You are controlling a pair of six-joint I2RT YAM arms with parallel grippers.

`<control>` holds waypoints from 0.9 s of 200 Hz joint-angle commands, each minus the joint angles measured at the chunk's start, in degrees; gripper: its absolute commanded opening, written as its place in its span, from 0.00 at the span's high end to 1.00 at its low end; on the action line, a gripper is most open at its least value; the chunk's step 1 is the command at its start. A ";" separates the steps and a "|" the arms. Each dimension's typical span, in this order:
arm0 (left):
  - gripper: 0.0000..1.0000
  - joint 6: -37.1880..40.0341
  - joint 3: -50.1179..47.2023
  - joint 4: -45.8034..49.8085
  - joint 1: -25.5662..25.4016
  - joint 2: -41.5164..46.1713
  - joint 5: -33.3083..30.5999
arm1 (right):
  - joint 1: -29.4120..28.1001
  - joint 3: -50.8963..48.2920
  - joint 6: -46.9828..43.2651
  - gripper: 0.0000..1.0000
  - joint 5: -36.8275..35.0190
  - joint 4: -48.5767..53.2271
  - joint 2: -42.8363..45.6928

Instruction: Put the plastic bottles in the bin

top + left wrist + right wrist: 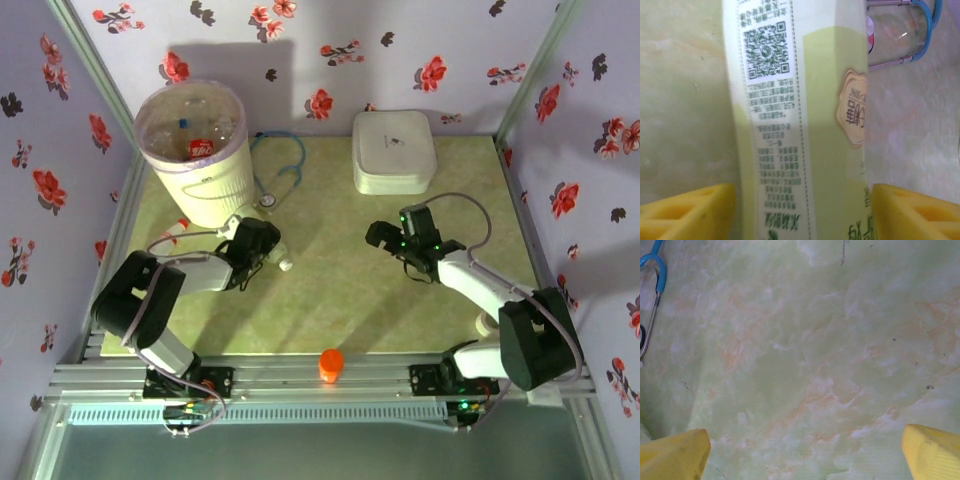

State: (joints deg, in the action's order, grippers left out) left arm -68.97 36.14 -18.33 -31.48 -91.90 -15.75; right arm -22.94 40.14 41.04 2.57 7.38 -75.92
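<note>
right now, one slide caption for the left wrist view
Yellow-green-labelled plastic bottle framed by the left gripper's yellow fingers over the marbled green table.

We see a plastic bottle (827,115) in a smooth, glossy printed sleeve (767,125). The yellow fingers (685,212) look like matt moulded plastic. The desk (815,340) is smooth, marble-patterned, with a faint sheen.

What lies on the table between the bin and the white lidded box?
A blue stethoscope, looped close beside the bin; the table from it to the white box is bare. The top view shows this.
</note>
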 commanded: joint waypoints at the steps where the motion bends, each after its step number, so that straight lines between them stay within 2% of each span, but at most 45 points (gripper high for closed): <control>1: 0.39 2.73 0.81 2.40 0.37 0.46 -3.26 | -0.61 1.48 0.71 0.01 -1.33 0.27 -0.86; 17: 0.45 4.78 0.57 4.00 0.31 2.33 -3.76 | -0.79 1.66 0.65 0.01 -1.40 0.25 -0.90; 49: 0.45 11.51 1.52 10.17 -0.70 9.89 -2.93 | -1.31 3.15 -1.24 0.02 0.38 0.38 -0.04; 72: 0.45 21.52 6.25 19.25 -1.94 14.58 2.43 | -2.10 6.35 -7.04 0.01 7.76 -0.56 0.66; 89: 0.45 29.71 8.97 24.56 -2.85 16.94 7.39 | -2.25 10.44 -12.60 0.01 18.00 -0.30 1.30; 105: 0.45 37.13 8.45 24.62 -3.06 19.73 12.98 | -2.37 13.65 -15.02 0.01 26.61 -0.97 2.43; 128: 0.45 45.06 7.78 24.16 -3.40 23.56 19.36 | -2.59 17.61 -14.61 0.01 34.17 -4.28 2.89; 155: 0.46 51.29 8.23 22.26 -4.05 26.47 24.33 | -5.58 23.66 -15.08 0.01 35.49 -4.99 0.06; 180: 0.45 54.10 8.45 18.69 -4.46 26.80 25.54 | -8.61 28.75 -15.43 0.01 35.53 -4.16 -5.08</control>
State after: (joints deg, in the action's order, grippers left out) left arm -22.57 43.92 3.57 -35.40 -66.08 5.13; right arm -28.97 64.66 27.42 34.46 3.97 -76.62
